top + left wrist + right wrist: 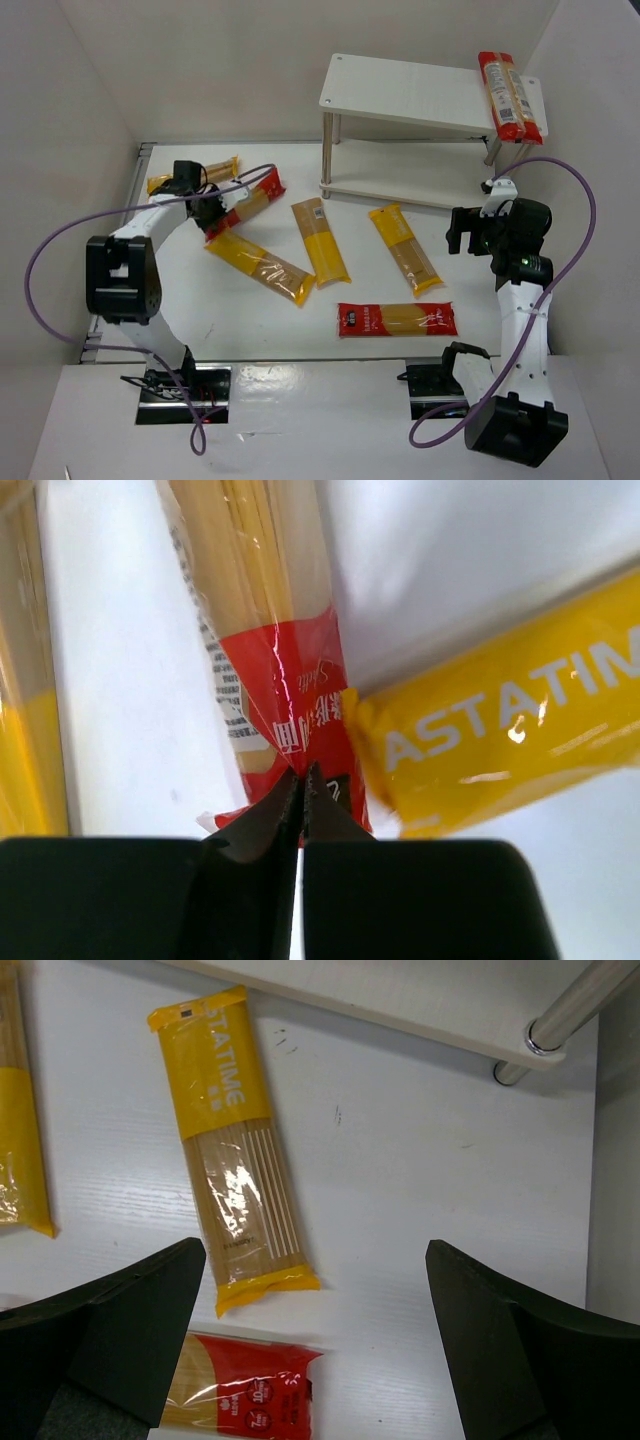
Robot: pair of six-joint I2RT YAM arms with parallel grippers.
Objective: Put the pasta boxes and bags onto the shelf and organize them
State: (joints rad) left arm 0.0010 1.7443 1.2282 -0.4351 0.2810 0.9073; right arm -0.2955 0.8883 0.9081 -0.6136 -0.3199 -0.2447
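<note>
The white shelf point(405, 92) stands at the back right, with two red-ended packets point(510, 95) lying on the right end of its top board. My left gripper point(208, 208) is shut, its tips pinching the red end of a red-ended packet point(290, 680) that lies on the table at the left point(250, 198). My right gripper point(468, 232) is wide open and empty, hovering over bare table right of a yellow packet point(235, 1150) and a red packet point(250, 1390).
More packets lie on the table: yellow ones point(260, 268), point(320, 240), point(405, 248), a red one point(397, 318), and one behind the left gripper point(195, 175). A yellow packet point(500, 725) touches the gripped one. A shelf leg point(570, 1010) stands near the right wall.
</note>
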